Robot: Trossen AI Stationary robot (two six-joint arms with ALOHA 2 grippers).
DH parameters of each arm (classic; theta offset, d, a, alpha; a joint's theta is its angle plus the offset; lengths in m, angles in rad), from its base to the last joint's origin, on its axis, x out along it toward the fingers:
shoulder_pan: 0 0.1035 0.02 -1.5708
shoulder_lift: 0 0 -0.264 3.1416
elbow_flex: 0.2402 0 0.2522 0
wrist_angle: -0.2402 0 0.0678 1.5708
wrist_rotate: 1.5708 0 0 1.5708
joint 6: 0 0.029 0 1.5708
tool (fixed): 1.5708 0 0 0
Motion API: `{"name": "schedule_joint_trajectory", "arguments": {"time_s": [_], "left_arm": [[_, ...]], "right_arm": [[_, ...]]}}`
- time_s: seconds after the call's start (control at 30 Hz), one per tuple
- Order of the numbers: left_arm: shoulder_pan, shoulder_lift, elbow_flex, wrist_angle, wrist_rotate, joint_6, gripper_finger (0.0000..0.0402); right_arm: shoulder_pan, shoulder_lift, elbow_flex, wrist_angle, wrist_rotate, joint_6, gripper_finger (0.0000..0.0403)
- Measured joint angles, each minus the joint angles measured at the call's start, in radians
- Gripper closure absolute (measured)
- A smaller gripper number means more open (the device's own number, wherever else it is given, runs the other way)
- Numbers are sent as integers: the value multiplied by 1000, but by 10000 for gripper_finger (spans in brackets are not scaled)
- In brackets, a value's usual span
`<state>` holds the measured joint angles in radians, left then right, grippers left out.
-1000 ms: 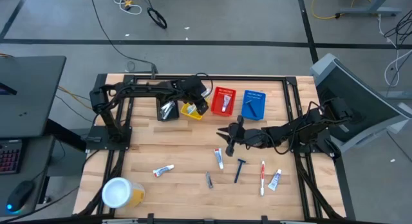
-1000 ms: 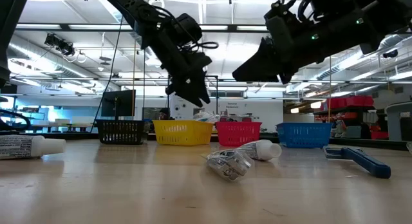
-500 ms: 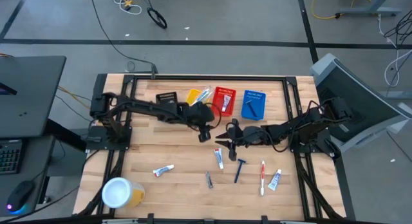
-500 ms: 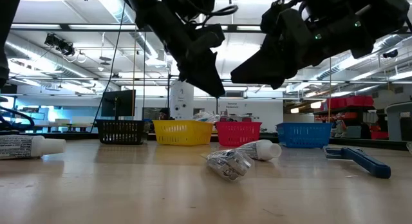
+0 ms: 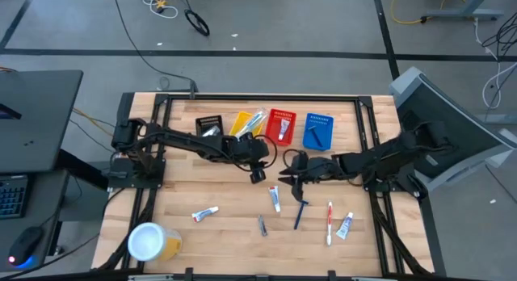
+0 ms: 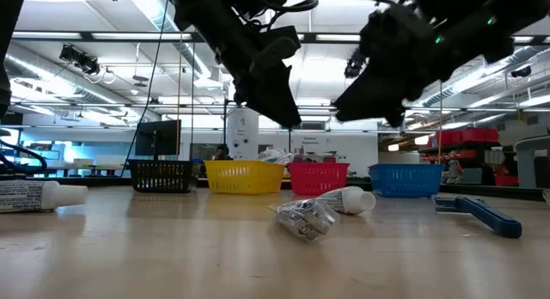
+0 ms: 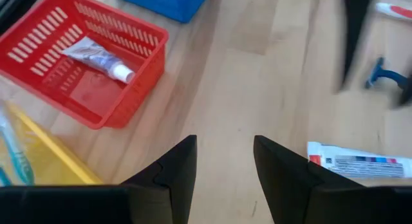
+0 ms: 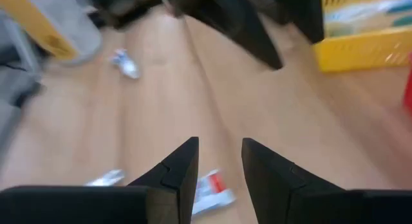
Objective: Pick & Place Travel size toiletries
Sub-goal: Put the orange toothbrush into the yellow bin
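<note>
Reaching toward mid-table, the left gripper (image 5: 258, 174) and right gripper (image 5: 292, 178) hover nearly tip to tip, jaws spread, empty.

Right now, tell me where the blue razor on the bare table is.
In the high view, the blue razor lies right of centre, between a white tube and a toothbrush.

Since 1.0 s ago: left gripper (image 5: 258, 173) moved from over the yellow basket (image 5: 243, 122) out toward table centre, fingers apart and empty. Toothbrush (image 5: 254, 119) now lies in the yellow basket, which shifted back into the basket row. Right gripper (image 5: 289, 174) rotated and moved slightly, above the white tube (image 5: 275, 198), fingers parted
</note>
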<state>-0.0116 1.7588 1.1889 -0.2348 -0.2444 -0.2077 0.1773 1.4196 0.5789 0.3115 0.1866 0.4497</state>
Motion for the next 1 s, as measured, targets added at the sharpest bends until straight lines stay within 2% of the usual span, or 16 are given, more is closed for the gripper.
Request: {"name": "schedule_joint_trajectory", "arguments": {"time_s": [0.1,0.2,0.37,0.43,0.53,0.7,0.9,1.0], "left_arm": [[-2,0,0,0,-7,-20,240],[-2,0,0,0,-6,-23,240],[-2,0,0,0,-6,-19,240],[-2,0,0,0,-7,-12,240],[-2,1,0,1,-7,13,240],[-2,1,0,17,-7,57,240],[-2,1,0,20,-35,78,240],[-2,1,0,20,-57,78,240]], "right_arm": [[22,-98,0,-151,-3,116,274],[60,-178,0,-328,59,217,274],[145,-235,0,-599,91,549,274],[183,-235,0,-690,57,701,274],[236,-231,0,-774,-54,915,274],[330,-231,0,-803,-179,1185,274],[407,-199,0,-882,-247,1463,274],[432,-157,0,-921,-247,1571,274]]}}
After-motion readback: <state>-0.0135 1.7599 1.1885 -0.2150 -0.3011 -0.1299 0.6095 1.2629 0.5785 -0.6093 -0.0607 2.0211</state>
